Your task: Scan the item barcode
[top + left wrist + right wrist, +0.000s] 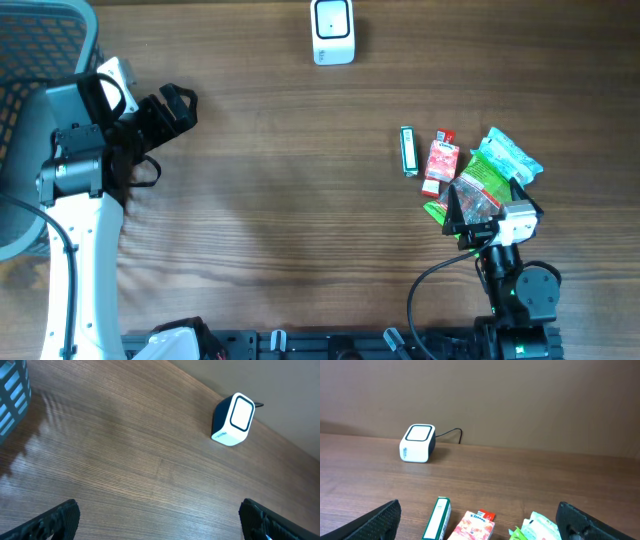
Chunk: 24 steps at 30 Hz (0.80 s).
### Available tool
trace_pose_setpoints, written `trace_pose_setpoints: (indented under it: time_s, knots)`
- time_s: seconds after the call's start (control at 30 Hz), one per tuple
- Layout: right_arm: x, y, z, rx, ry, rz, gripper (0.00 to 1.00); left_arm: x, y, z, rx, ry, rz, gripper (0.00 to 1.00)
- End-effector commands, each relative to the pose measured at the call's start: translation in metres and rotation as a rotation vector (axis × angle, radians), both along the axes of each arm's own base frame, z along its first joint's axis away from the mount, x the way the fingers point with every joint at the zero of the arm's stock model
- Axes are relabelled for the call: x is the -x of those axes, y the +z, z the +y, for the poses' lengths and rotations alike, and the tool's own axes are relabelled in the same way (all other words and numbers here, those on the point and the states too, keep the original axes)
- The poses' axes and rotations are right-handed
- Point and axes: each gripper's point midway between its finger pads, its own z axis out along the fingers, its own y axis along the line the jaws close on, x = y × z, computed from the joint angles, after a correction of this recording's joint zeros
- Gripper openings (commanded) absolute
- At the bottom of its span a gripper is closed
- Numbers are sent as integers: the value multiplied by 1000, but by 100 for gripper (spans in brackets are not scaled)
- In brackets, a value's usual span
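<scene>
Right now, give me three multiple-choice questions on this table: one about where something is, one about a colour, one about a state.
1. Where is the scanner?
A. At the far edge of the table, near the middle
B. At the near edge
C. In the left corner

2. What colour is the slim box beside the red packet?
A. Blue
B. Green and white
C. Black

3. How are the left gripper and right gripper?
A. Both shut
B. Only the left open
C. Both open, holding nothing

Answers:
1 A, the overhead view shows it top centre.
2 B, the right wrist view shows those colours.
3 C, each wrist view shows jaws wide apart, nothing gripped.
</scene>
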Motion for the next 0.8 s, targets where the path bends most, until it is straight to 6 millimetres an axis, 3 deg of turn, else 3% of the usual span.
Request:
trace_pose_setpoints:
  time_s: [0.0, 0.1, 0.2, 0.27, 0.37, 0.47, 0.53, 0.63, 0.77]
  knots:
    - [1, 2, 0, 7, 3, -11, 100, -1, 8, 2, -17, -7, -22, 100]
    - [1, 2, 0, 7, 3, -11, 100, 5, 24, -2, -26, -13, -67, 100]
    - [1, 2, 0, 7, 3, -11, 100, 23, 63, -21, -46, -57, -183, 100]
    - [1, 2, 0, 7, 3, -11, 100, 45, 99, -38, -77, -87, -297, 100]
    - [1, 2, 0, 7, 3, -11, 100, 79, 138, -26, -158, 0, -429, 100]
    - [1, 2, 0, 7, 3, -11, 100, 130, 173, -30, -168, 8, -569, 100]
    - [1, 2, 0, 7, 3, -11, 100, 163, 183, -32, -172, 12, -627, 100]
    - [1, 2, 0, 7, 3, -11, 100, 193, 188, -37, -172, 5, -680, 100]
    - [1, 2, 0, 7, 3, -11, 100, 233, 168, -31, -202, 36, -656, 100]
